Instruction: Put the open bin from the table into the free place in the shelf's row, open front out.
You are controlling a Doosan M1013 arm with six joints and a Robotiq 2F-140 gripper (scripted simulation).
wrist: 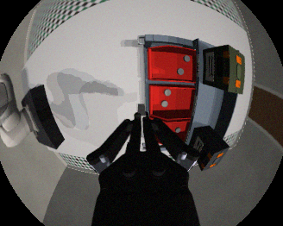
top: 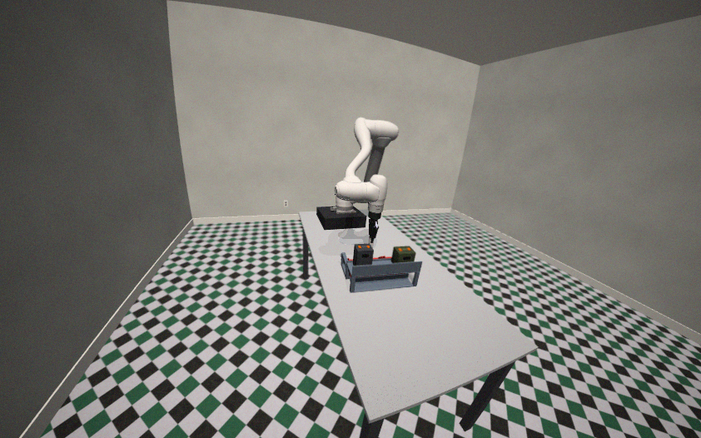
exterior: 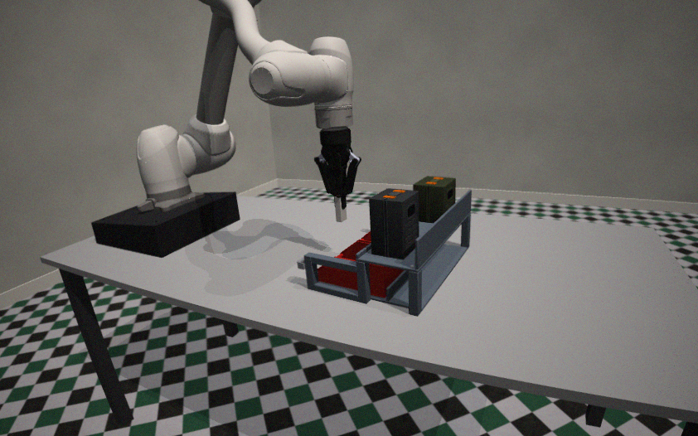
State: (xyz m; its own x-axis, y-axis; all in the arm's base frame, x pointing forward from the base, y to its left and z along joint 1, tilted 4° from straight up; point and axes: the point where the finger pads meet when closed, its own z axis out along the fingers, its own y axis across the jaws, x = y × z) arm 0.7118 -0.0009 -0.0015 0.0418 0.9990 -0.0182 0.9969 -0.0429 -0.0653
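Note:
Three red open bins stand side by side in the shelf, open fronts toward the arm's base. The far bin and the middle bin each hold two grey round parts. The near bin shows one such part; my finger hides some of it. All three look level, as far as the wrist view shows. No bin shows on the table outside the shelf. My gripper is shut on a small light grey piece, above the shelf's front edge, clear of the bins.
A dark grey box and a green box stand on the board over the bins' rear ends. The black base block lies in front of the shelf, under the arm.

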